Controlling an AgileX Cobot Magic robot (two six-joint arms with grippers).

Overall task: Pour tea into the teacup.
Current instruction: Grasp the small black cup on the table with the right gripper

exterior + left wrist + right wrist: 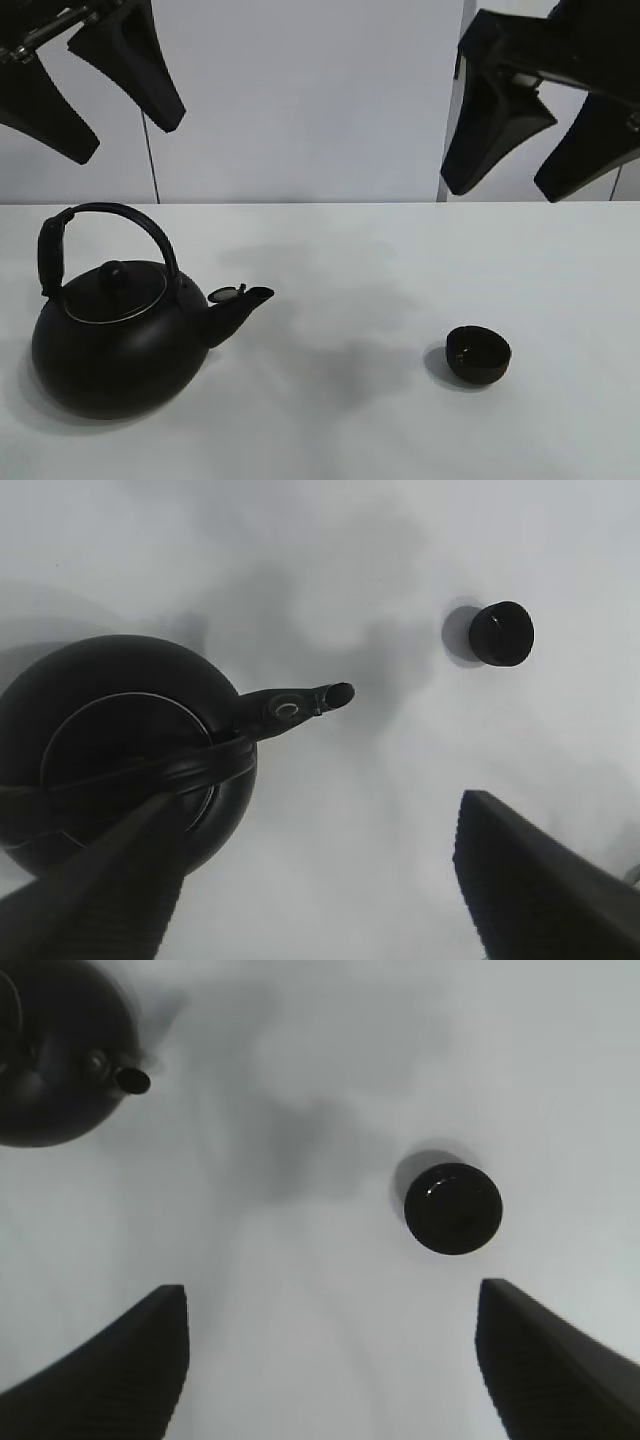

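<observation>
A large black kettle with an arched handle stands on the white table at the left, its spout pointing right. It also shows in the left wrist view and the right wrist view. The small black teacup stands upright at the right, apart from the kettle; it also shows in the left wrist view and the right wrist view. My left gripper hangs open and empty high above the kettle. My right gripper hangs open and empty high above the teacup.
The white table runs across the whole view, with a pale wall behind it. A thin dark cable hangs down the wall behind the kettle.
</observation>
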